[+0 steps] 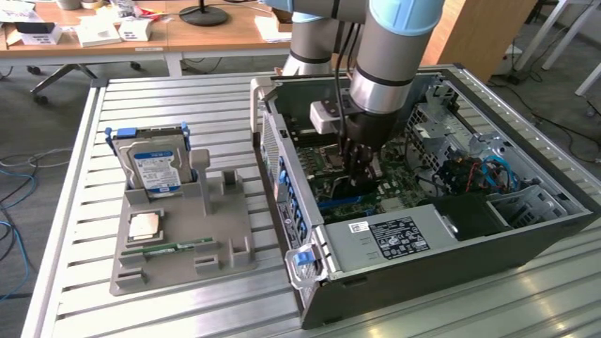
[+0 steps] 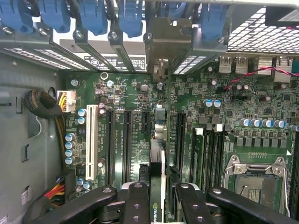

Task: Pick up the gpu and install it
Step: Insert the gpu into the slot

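Note:
My gripper (image 2: 156, 205) is shut on the gpu (image 2: 158, 158), seen edge-on in the wrist view as a thin card between the black fingers (image 2: 135, 200). A green logo shows on the card near the grip. Its silvery metal bracket (image 2: 161, 46) reaches the case's rear slot openings. The card stands upright over the green motherboard (image 2: 126, 93), between the long black expansion slots (image 2: 112, 144). I cannot tell whether it touches a slot. In the exterior view the arm reaches down into the open computer case (image 1: 469, 239), with the gripper (image 1: 359, 172) low above the board.
A grey fixture (image 1: 221, 246) at the exterior view's left holds a blue-labelled hard drive (image 1: 155, 165), a CPU (image 1: 143, 225) and a RAM stick (image 1: 169, 248). Inside the case are the power supply (image 1: 395, 236), blue slot clips (image 2: 93, 16), a white slot (image 2: 92, 140), the CPU socket (image 2: 257, 179) and cables (image 2: 56, 189).

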### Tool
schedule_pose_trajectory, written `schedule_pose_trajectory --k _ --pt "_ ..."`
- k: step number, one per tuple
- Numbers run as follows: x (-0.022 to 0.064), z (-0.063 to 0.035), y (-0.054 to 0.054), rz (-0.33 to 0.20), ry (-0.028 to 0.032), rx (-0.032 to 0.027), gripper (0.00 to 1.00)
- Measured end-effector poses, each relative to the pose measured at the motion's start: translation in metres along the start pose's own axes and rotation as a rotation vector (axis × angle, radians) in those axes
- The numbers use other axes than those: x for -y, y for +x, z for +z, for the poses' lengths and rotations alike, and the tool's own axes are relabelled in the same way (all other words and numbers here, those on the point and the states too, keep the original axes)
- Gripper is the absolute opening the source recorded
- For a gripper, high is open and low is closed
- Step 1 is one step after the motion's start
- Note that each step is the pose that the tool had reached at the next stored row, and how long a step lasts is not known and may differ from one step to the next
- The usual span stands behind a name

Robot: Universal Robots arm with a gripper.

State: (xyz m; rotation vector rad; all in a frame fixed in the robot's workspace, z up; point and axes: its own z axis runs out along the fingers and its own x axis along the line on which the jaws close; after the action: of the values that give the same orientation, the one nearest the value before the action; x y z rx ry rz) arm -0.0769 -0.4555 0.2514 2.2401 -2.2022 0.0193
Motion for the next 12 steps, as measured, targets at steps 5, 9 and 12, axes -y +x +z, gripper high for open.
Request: schedule_pose_trajectory --k 5,9,12 --pt "-0.0001 0.0017 0.0 0.0 -0.0001 -0.0003 0.26" --pt "-0.0001 0.003 0.0 0.0 0.0 -0.0001 0.26" --pt "-0.0001 0.0034 0.0 0.0 -0.0001 -0.0003 0.26"
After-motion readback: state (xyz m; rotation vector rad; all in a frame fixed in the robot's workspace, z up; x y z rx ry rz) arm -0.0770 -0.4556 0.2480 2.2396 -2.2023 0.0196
